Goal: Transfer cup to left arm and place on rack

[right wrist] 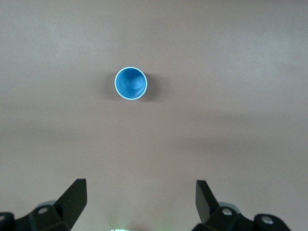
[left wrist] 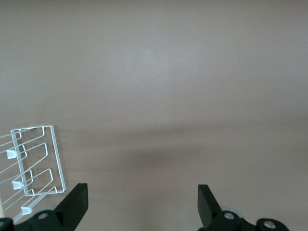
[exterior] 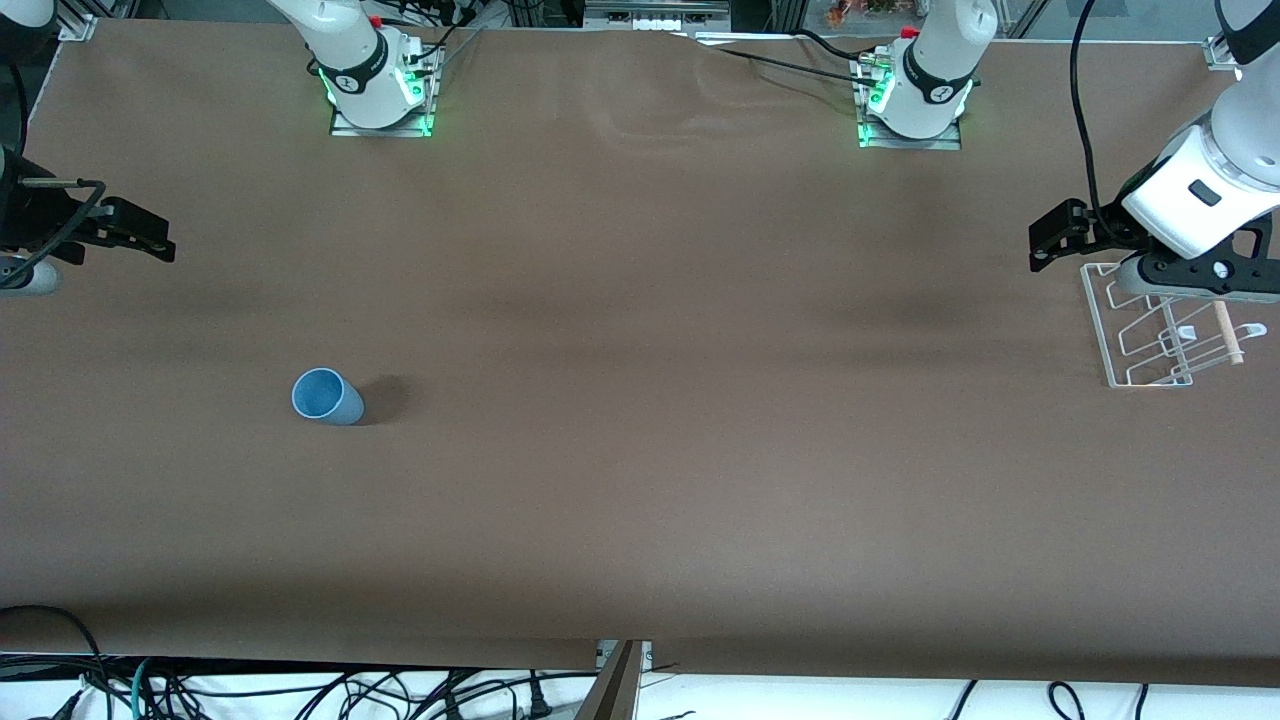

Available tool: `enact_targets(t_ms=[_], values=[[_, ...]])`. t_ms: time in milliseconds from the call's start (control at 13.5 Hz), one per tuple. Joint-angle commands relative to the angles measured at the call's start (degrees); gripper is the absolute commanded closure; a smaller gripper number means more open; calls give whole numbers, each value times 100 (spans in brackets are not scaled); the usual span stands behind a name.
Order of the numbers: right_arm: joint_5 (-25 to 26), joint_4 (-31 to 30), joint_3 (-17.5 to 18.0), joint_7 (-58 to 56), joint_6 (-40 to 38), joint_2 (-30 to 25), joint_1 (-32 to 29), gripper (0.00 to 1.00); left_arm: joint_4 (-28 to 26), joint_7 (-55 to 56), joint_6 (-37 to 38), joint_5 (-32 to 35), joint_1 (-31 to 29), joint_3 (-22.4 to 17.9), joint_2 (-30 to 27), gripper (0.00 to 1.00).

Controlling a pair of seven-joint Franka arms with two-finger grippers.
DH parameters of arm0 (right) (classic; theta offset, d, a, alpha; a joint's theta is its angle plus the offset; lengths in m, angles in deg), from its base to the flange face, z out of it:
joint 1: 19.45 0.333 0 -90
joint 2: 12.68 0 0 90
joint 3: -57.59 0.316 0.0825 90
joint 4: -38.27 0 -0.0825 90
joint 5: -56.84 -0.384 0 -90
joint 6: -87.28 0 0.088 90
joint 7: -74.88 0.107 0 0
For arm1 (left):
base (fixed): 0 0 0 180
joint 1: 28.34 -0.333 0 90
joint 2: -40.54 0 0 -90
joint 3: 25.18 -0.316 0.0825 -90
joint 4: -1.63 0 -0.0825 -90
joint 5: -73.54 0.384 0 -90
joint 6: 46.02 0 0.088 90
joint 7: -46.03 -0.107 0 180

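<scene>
From the front, the small light-blue tapered plastic cup [exterior: 327, 397] stands upright on the matte brown table [exterior: 640, 450], at about eight o'clock from its centre; the white wire rack with a wooden rod [exterior: 1165, 335] sits at three o'clock, the left gripper [exterior: 1045, 245] above its edge; the right gripper [exterior: 150, 240] hovers at nine o'clock. In the left wrist view, black fingers [left wrist: 77, 204] are spread wide, empty, the rack [left wrist: 36, 161] beside them. In the right wrist view, fingers [right wrist: 74, 199] are likewise splayed, holding nothing; the cup [right wrist: 131, 83] shows its round open mouth.

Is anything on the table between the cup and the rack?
No. In the front view only bare brown tabletop lies between the cup and the rack. Both grippers hang open, away from the cup.
</scene>
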Motion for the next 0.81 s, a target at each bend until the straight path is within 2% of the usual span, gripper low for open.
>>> enact_targets(t_ms=[0, 296, 518, 739], values=[[-90, 1, 32, -38, -45, -28, -67, 0, 179, -154, 145, 119, -30, 25, 58, 0], [-90, 18, 32, -30, -10, 34, -59, 0, 179, -197, 101, 154, -39, -1, 58, 0], [-90, 80, 32, -21, -19, 69, -41, 0, 389, -180, 100, 706, 14, 51, 84, 0], [-90, 88, 32, -21, -36, 69, -41, 0, 433, -206, 144, 717, -21, 42, 49, 0]])
